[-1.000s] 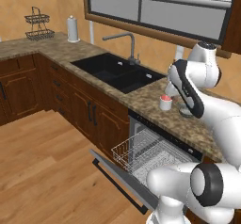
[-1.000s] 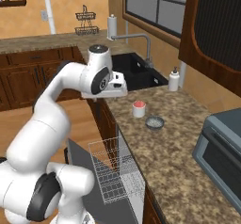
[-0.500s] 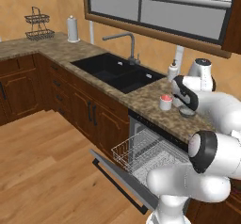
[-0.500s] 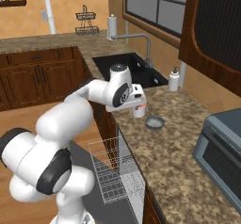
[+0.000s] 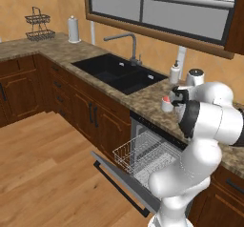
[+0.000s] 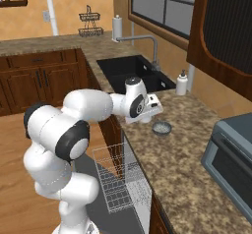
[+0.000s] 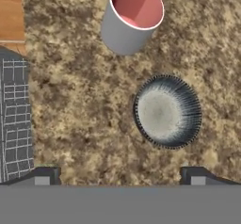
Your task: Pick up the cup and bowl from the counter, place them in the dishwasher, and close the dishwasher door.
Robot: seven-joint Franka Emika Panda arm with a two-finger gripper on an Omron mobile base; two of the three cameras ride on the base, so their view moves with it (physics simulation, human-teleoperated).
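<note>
Looking straight down in the hand view, I see the white cup (image 7: 132,18) with its pink-red inside standing upright on the speckled counter (image 7: 84,100). The grey bowl (image 7: 167,111) sits close beside it, nearer my fingertips. My gripper (image 7: 120,176) hovers above both, open, with nothing between its fingers. In the right base view the hand (image 6: 149,115) hangs just left of the bowl (image 6: 161,128). The cup (image 5: 166,105) peeks out beside the arm in the left base view. The dishwasher (image 5: 143,152) stands open, its white rack pulled out over the lowered dishwasher door (image 5: 121,183).
A white soap dispenser (image 6: 182,84) stands by the black sink (image 6: 130,71) with its faucet (image 5: 128,42). A grey toaster oven (image 6: 231,149) sits at the counter's right end. The rack's edge (image 7: 14,119) lies just past the counter's front edge.
The arm has swung forward and down over the counter, bringing the hand from beside the cup to directly above the cup and bowl. The jaws have stayed open; cup and bowl have not moved.
</note>
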